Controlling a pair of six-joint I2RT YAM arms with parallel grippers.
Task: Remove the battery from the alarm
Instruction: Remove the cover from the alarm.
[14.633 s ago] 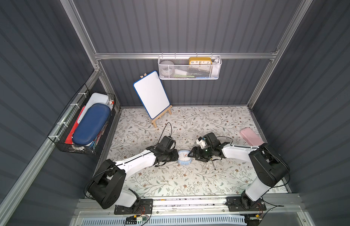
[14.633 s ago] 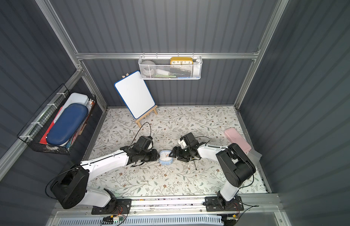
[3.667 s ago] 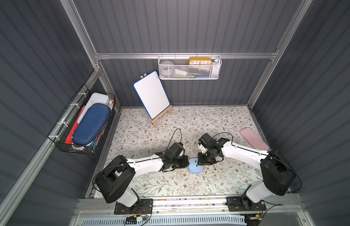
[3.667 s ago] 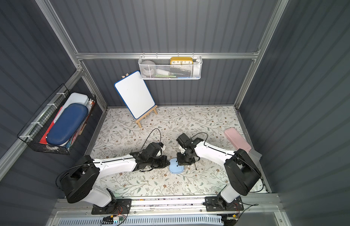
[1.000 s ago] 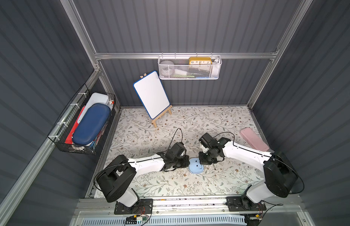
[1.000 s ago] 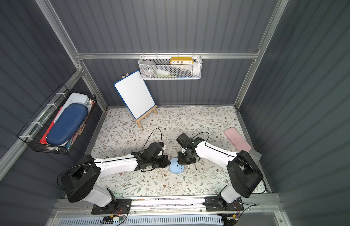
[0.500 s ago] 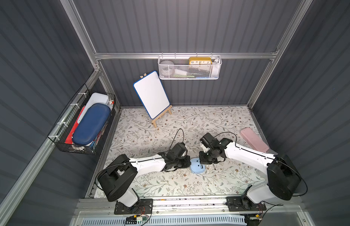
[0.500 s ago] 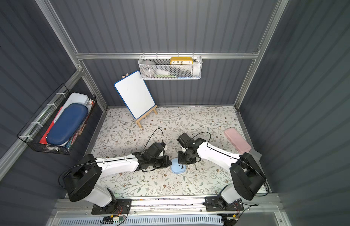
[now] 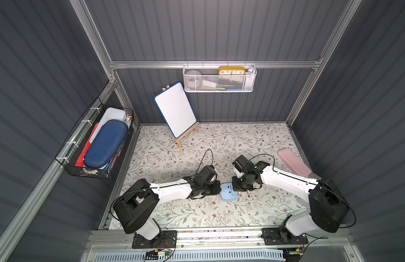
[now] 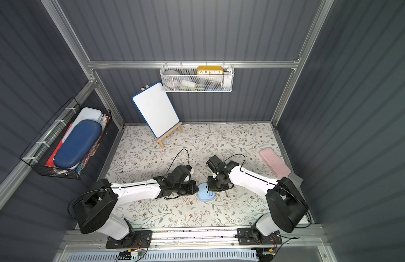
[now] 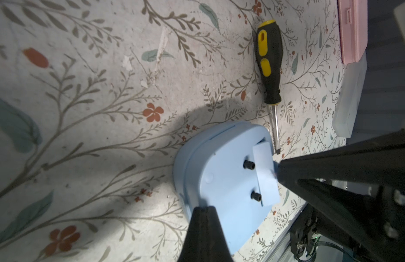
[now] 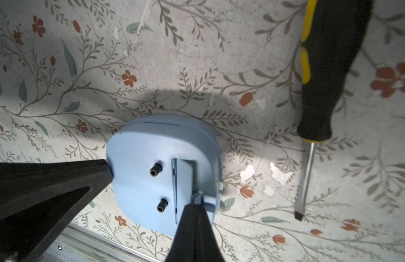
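The pale-blue alarm point(image 9: 228, 192) point(image 10: 206, 192) lies face down on the floral mat, its back with two small black knobs turned up. Its battery cover point(image 12: 183, 181) point(image 11: 265, 174) stands tilted up out of its recess. My right gripper point(image 12: 198, 202) point(image 9: 236, 187) is shut, and its tip sits at the edge of that cover. The left gripper point(image 11: 205, 207) point(image 9: 217, 189) is shut too, its tip pressed against the opposite rim of the alarm point(image 11: 224, 181). The battery is hidden under the cover.
A black-and-yellow screwdriver point(image 11: 268, 59) point(image 12: 328, 68) lies on the mat just beyond the alarm, under my right arm. At the right wall lies a pink case point(image 9: 293, 162) point(image 10: 274, 162). A whiteboard easel point(image 9: 175, 111) stands at the back, with wire baskets on the walls.
Since the oldest frames the alarm has come nearer the front and now lies face down. Over the last second both grippers stay shut at its sides, almost still.
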